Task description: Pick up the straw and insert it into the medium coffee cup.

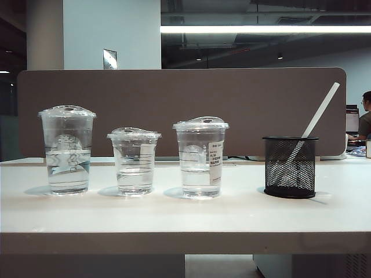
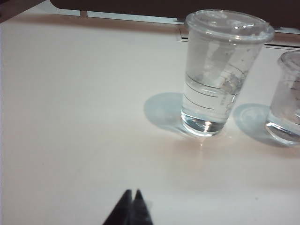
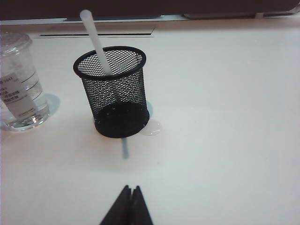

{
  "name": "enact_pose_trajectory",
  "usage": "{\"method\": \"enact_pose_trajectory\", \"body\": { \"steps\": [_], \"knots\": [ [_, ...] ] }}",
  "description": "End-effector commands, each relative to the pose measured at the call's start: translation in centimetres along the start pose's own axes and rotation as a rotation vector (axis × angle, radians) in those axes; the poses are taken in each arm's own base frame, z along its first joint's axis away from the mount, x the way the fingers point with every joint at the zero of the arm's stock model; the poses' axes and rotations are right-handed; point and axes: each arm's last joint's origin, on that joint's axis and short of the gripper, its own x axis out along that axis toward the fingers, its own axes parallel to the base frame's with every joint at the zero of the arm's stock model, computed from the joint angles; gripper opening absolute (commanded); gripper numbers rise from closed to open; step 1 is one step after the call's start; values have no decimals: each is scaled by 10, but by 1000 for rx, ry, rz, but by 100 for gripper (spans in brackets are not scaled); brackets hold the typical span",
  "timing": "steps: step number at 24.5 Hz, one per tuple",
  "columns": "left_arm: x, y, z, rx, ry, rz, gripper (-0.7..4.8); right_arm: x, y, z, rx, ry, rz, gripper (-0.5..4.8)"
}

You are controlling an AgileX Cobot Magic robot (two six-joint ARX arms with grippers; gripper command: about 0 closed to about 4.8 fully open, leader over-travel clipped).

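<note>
Currently I see three lidded clear cups in a row on the white table (image 1: pixel 174 217), each partly filled with clear liquid; the tallest cup (image 1: pixel 67 149) stands far left in the exterior view, the shortest cup (image 1: pixel 134 161) beside it, and the medium coffee cup (image 1: pixel 200 157), with its white label, next along. Right of that stands a black mesh holder (image 1: pixel 290 167); the straw (image 1: pixel 316 120) leans in it, top end tilted up to the right, well above the rim. A brown partition (image 1: pixel 232 104) runs behind the table; a person (image 1: pixel 365 119) sits at the far right edge, beyond it.

On my right wrist view the right gripper (image 3: pixel 131 189) shows as two dark tips pressed together, clenched on nothing, hanging over bare table; the holder sits ahead of it, apart, and the straw rises from the holder's far side, so the mesh wall stands between gripper and the straw's lower part; the labelled cup is off to one side, near the holder but not touching.

On my left wrist view the left gripper (image 2: pixel 131 193) is likewise closed and empty, above bare table; the tallest cup stands ahead, well apart, the shortest just beyond it.
</note>
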Motion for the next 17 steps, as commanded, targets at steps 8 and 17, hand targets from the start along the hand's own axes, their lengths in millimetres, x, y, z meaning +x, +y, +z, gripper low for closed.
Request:
{"method": "enact_pose_trajectory", "body": {
  "steps": [8, 17],
  "knots": [
    [0, 0, 0, -2, 8, -3, -4, 0, 0, 1, 0, -4, 1, -8],
    [-59, -18, 129, -7, -260, -308, -4, 0, 0, 1, 0, -4, 0, -8]
  ]
}}
